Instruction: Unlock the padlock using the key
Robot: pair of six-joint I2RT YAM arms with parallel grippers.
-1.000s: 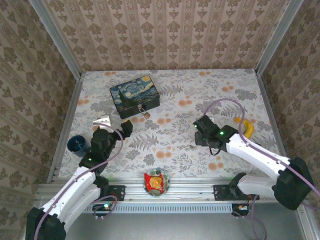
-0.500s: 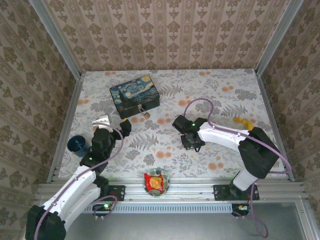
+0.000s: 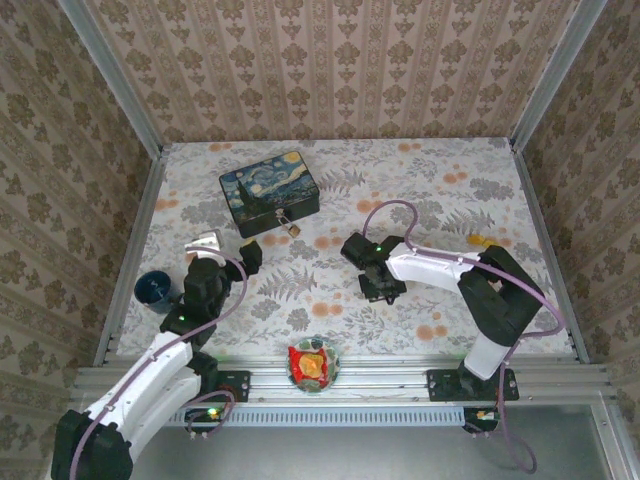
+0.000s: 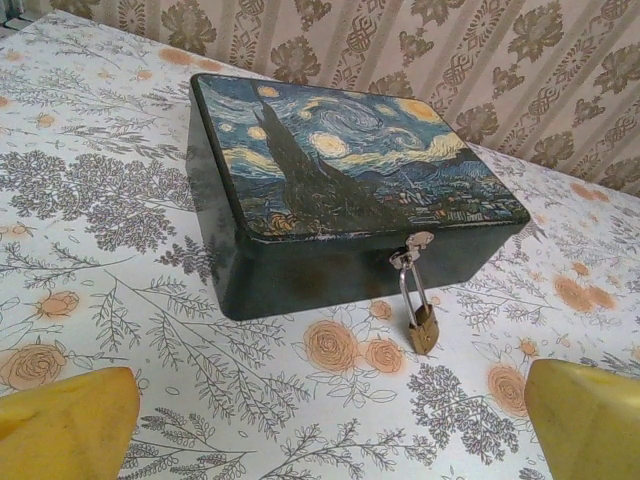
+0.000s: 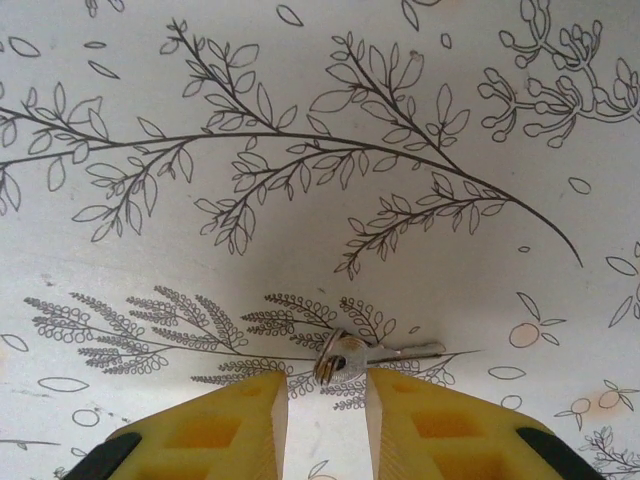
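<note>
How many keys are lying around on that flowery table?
1. A small silver metal key lies flat on the floral-patterned table, its ringed head between the yellow fingertips of the right gripper. Another could be stacked beneath it; too small to tell.

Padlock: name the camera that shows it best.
Left wrist view: the padlock hangs from the tin's latch, brass body and silver loop clear. The top view shows a tiny speck at the tin's front. The right wrist view looks at the key.
</note>
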